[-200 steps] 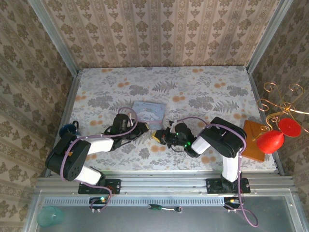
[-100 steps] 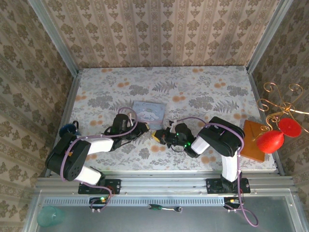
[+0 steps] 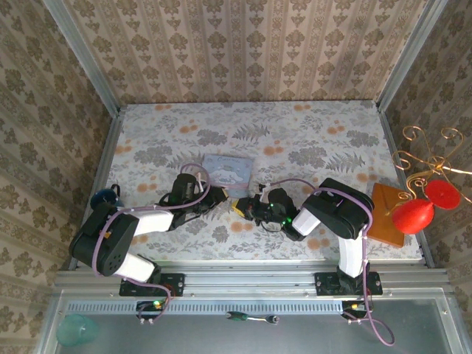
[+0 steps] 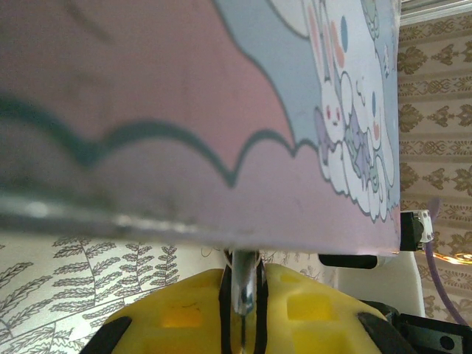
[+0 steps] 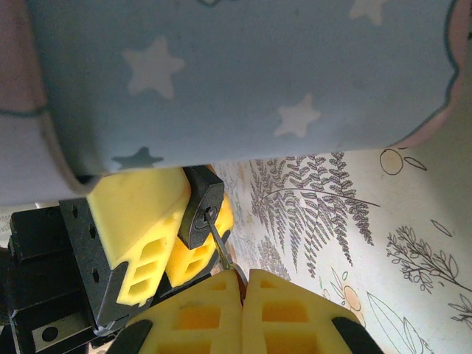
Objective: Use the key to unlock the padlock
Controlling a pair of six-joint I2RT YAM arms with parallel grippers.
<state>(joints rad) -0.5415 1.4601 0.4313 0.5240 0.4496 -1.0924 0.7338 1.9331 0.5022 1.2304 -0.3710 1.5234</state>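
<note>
The small black padlock (image 5: 200, 206) is pinched between the yellow fingers (image 5: 140, 221) of my left gripper (image 3: 223, 198), which is shut on it. In the left wrist view a thin metal bar of the lock (image 4: 244, 284) stands between the pads of that gripper (image 4: 243, 299). My right gripper (image 5: 242, 284) is shut on the key (image 5: 221, 249), and the key's blade reaches up into the keyhole on the lock's face. From above, the two grippers meet tip to tip at the padlock (image 3: 236, 204), just in front of the tin.
A pastel blue-pink cartoon tin (image 3: 227, 172) lies right behind the grippers and looms over both wrist views (image 4: 221, 110) (image 5: 243, 74). A wooden block (image 3: 387, 214) and a gold wire stand with red ornaments (image 3: 413, 214) are at the right edge. A dark blue object (image 3: 103, 198) is at the left edge.
</note>
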